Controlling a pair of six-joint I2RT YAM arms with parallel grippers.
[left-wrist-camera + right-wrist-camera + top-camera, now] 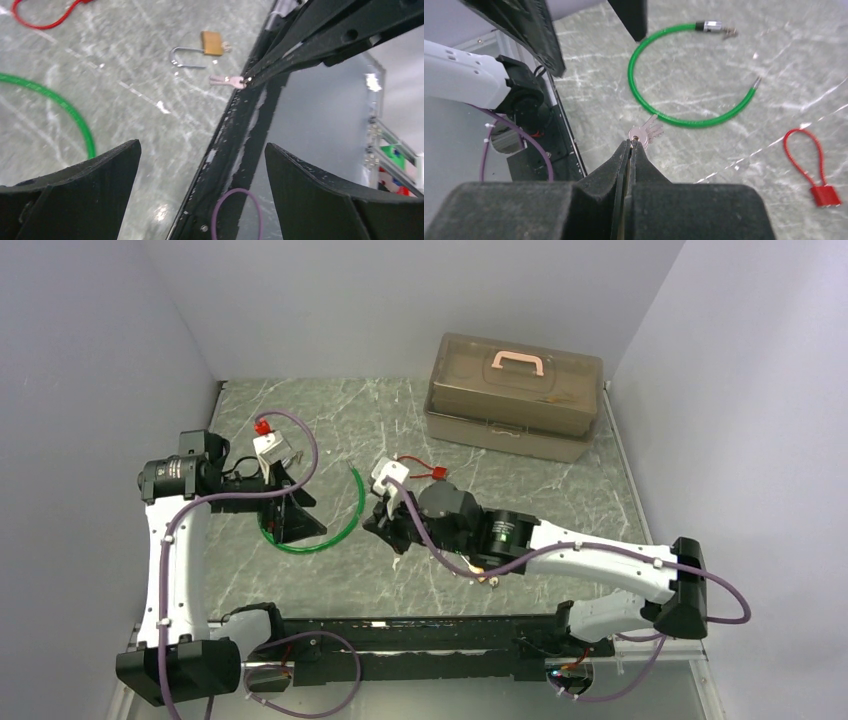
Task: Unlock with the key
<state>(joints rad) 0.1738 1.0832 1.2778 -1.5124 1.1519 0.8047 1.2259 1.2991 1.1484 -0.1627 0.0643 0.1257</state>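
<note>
1. The right pincer point(631, 146) is clamped fully shut on the head of the key point(646, 133). The blade points forward, out past its tips.
2. The left pincer point(201, 145) is spread to its widest, grips nothing and hangs over the bench point(560, 500).
3. The padlock point(212, 43) lies flat on the bench, under the right arm, behind the key and apart from it. Neither pincer touches it.
4. One leg of the shackle appears to lie outside the brass body. The lock is open.
5. Assessment: the key is in hand. As the lock is in fact open, steadying it, inserting the key and turning it no longer remain to be done.
</note>
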